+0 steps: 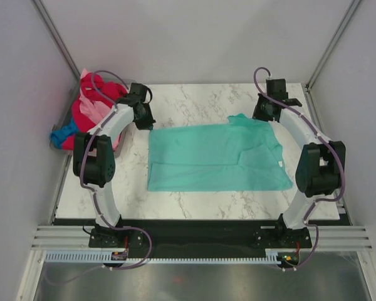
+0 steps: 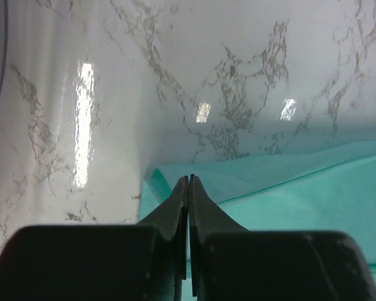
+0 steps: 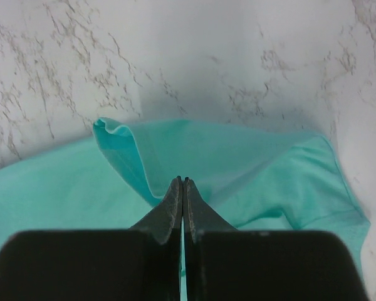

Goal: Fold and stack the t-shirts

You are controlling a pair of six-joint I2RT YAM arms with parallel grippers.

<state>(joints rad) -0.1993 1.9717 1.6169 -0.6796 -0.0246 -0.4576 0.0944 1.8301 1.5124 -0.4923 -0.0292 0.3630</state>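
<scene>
Because the coming fold turns on bringing the far edge of the teal t-shirt (image 1: pixel 213 157) toward the near edge, the top view is read first. The shirt lies with its near part on the counter (image 1: pixel 194 100) and its far edge raised at the fingers, its long axis running left to right. The left fingers (image 1: pixel 145 120) sit at its far left corner and the right fingers (image 1: pixel 265 114) at its far right end, by the sleeve. Each arm is thus nearest its own end of the far edge. The remaining t-shirts (image 1: pixel 88 110), red, pink and blue, lie heaped off the far left corner of the counter, well apart from the teal one. Finger state cannot be read from this view.

The left wrist view shows the left fingers (image 2: pixel 175 210) closed, tip against tip, directly over the corner of the teal t-shirt (image 2: pixel 301 194). The cloth extends right and near from the tips; bare counter (image 2: pixel 175 75) lies beyond them. A second cloth layer shows at the edge. Whether cloth is pinched between the tips cannot be confirmed from this view alone.

The right wrist view shows the right fingers (image 3: pixel 169 210) likewise closed, with the teal t-shirt (image 3: pixel 250 169) spread under and beyond them. A raised fold (image 3: pixel 116 135) stands left of the tips, a detail the top view flattens. A grip on cloth cannot be confirmed here either.
</scene>
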